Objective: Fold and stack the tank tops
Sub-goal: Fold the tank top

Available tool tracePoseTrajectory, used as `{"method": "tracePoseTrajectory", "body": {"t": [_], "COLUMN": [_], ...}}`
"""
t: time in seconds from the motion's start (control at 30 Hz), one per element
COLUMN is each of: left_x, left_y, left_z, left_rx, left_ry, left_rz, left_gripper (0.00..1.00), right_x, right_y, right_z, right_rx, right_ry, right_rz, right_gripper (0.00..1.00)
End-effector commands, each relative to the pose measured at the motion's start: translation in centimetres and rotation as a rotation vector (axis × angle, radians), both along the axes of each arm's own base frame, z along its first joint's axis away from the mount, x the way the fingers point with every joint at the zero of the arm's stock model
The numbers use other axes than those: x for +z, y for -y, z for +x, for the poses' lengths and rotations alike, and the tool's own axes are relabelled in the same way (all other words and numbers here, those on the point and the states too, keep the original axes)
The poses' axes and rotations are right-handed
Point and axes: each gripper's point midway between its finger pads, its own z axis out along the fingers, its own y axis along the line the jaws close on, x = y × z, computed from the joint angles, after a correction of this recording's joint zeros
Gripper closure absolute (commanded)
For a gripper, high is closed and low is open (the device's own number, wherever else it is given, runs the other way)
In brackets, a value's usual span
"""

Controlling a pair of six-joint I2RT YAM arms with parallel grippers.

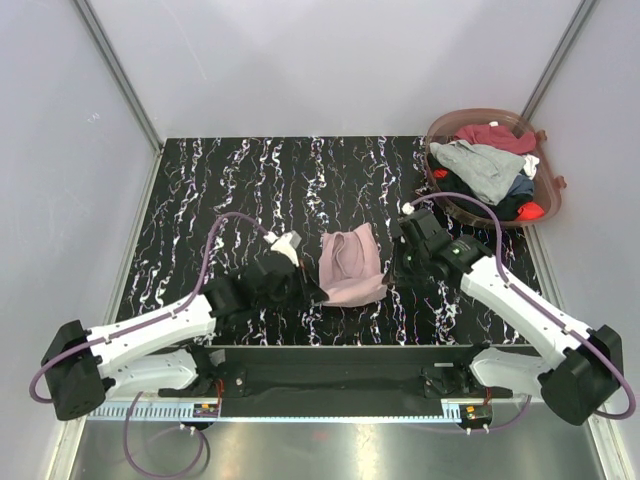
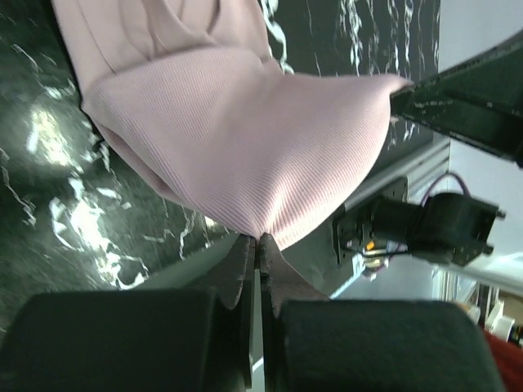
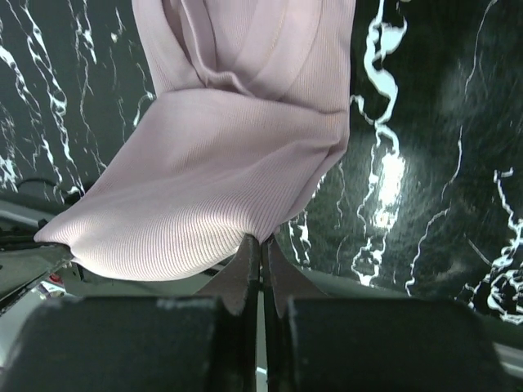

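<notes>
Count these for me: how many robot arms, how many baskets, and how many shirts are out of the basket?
Robot arms, each with a gripper: 2 (left gripper, right gripper)
Round brownish translucent plastic basket: 1
Dusty pink sleeveless cloth top, out of the basket and pinched by both grippers: 1
Total: 4

Overhead — two wrist close-ups, same pink top (image 2: 237, 147)

Black, white-veined marble desk (image 1: 250, 180), brownish translucent plastic basket (image 1: 480, 113) at its far right corner, pale enclosure walls (image 1: 330, 60) behind
</notes>
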Motion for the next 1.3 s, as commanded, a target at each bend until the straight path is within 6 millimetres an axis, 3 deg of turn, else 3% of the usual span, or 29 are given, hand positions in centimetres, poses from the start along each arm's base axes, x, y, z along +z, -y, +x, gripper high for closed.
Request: {"method": "tracePoseTrajectory", "body": {"t": [0.0,0.17,0.5,0.67,0.8,0.87,0.93,0.97,1.03,1.07,1.13,1.17,1.2,1.27], "left_x": [2.3,2.1,1.0,1.7,2.8,2.7,2.5,2.3,1.7,1.1,0.4,-0.1,-0.5,-1.9], "left_y": [0.5,-0.1,0.3,-0.1,-0.7,-0.6,-1.2,-1.3,-1.8,-1.8,-2.9,-2.8,-3.7,-4.0], "left_z": [1.5,4.4,10.3,12.7,14.7,15.7,16.9,17.4,19.1,20.3,22.3,23.8,25.0,27.4], "left_rx": [-0.028,0.007,0.02,0.043,0.066,0.069,0.088,0.089,0.115,0.123,0.16,0.167,0.193,0.213], "left_ry": [0.04,0.034,-0.004,0.008,0.028,0.022,0.017,0.015,0.004,-0.002,-0.012,-0.02,-0.027,-0.046], "left_rz": [-0.037,-0.038,-0.027,-0.029,-0.028,-0.025,-0.023,-0.022,-0.011,-0.006,-0.011,-0.02,-0.021,-0.01], "left_gripper": [0.99,1.0,1.0,1.0,1.0,1.0,1.0,1.0,1.0,1.0,1.0,1.0,1.0,1.0], "right_x": [2.2,3.0,1.1,0.8,2.0,1.5,2.2,1.5,2.2,1.0,1.3,0.0,0.5,-1.6], "right_y": [-0.1,0.4,0.0,-0.1,-0.4,-0.4,-0.6,-0.6,-1.1,-1.2,-1.5,-1.8,-2.0,-2.1], "right_z": [3.7,6.9,12.6,15.3,17.6,18.7,20.2,21.0,22.8,23.6,25.6,26.7,28.0,30.1], "right_rx": [-0.029,-0.052,-0.104,-0.119,-0.125,-0.133,-0.138,-0.142,-0.138,-0.14,-0.149,-0.148,-0.157,-0.178], "right_ry": [0.119,0.151,0.152,0.167,0.206,0.194,0.214,0.207,0.239,0.225,0.252,0.243,0.269,0.269], "right_rz": [-0.005,-0.002,-0.036,-0.039,-0.028,-0.036,-0.029,-0.035,-0.024,-0.036,-0.03,-0.037,-0.025,-0.04], "right_gripper": [1.0,1.0,1.0,1.0,1.0,1.0,1.0,1.0,1.0,1.0,1.0,1.0,1.0,0.98]}}
